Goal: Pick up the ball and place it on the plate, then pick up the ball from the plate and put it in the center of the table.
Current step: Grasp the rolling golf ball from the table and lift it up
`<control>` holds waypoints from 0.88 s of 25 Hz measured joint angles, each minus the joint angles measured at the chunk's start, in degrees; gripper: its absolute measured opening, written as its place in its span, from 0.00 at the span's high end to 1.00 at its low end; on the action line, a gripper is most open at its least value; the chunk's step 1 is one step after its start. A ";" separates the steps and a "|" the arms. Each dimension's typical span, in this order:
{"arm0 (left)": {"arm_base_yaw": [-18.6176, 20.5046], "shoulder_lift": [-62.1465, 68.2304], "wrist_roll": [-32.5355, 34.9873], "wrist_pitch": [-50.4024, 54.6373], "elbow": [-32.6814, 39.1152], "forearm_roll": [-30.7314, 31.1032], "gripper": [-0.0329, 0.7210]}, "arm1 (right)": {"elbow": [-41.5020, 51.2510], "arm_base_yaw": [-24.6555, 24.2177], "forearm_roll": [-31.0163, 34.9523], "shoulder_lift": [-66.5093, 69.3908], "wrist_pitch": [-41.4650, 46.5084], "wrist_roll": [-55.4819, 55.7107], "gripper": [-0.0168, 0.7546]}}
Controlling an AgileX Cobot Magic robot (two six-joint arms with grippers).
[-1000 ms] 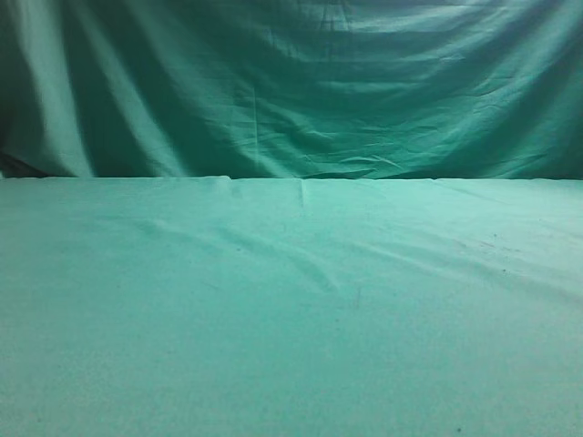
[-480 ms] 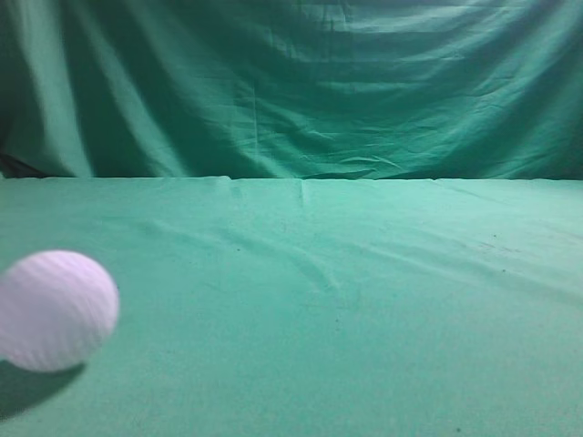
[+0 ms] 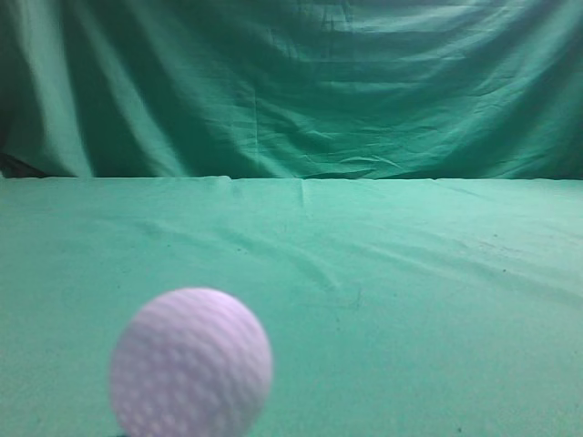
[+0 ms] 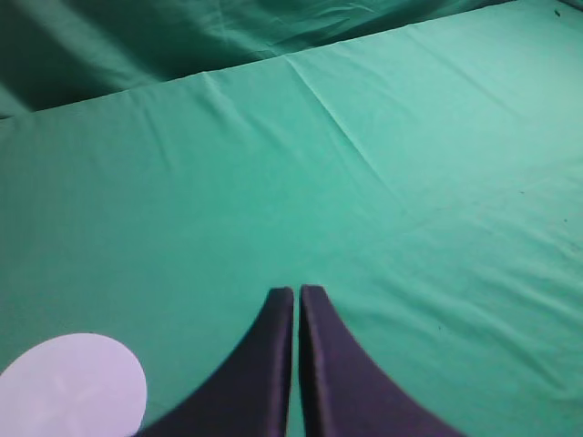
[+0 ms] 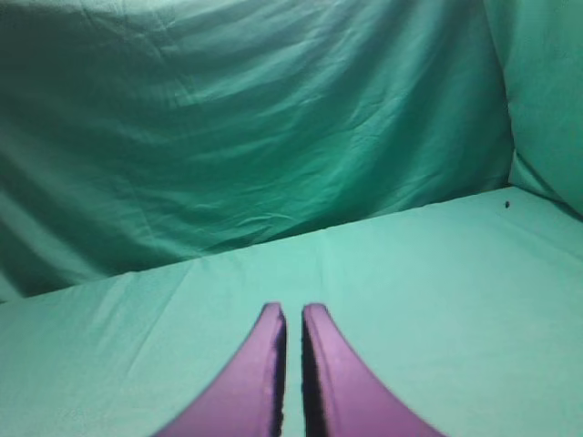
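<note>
Exterior view: the ball [image 3: 191, 363] — white, dimpled, somewhat blurred — sits very near the camera on the table [image 3: 410, 300], low and left of centre, its underside cut by the frame edge, so contact with the cloth cannot be confirmed. Wrinkled green cloth covers the table; the draped green backdrop [image 3: 301, 82] hangs behind the far edge. Left wrist view: left gripper [image 4: 297, 293] with fingers pressed nearly together, nothing between them, tips above bare cloth. The ball lies near-left of those fingers, its surface washed out. Right wrist view: right gripper [image 5: 291, 311] likewise closed on nothing, pointing toward the backdrop.
</note>
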 joint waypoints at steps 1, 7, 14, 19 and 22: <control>0.00 -2.33 0.10 -1.08 2.50 0.00 0.96 | -1.14 0.00 0.10 0.00 1.55 -0.29 0.91; 0.00 -12.40 0.21 -4.84 12.52 0.00 0.96 | -12.13 0.00 0.10 6.38 14.32 -1.57 0.91; 0.00 -12.68 0.21 -5.80 14.94 0.00 0.96 | -21.18 0.00 0.10 19.08 24.95 -3.03 0.91; 0.00 -11.87 0.21 -6.38 14.94 -1.18 0.96 | -27.77 0.00 0.10 26.63 33.63 -14.11 0.91; 0.00 -11.86 0.29 -6.38 14.94 -0.97 0.96 | -33.16 1.90 0.10 32.76 40.24 -17.81 0.91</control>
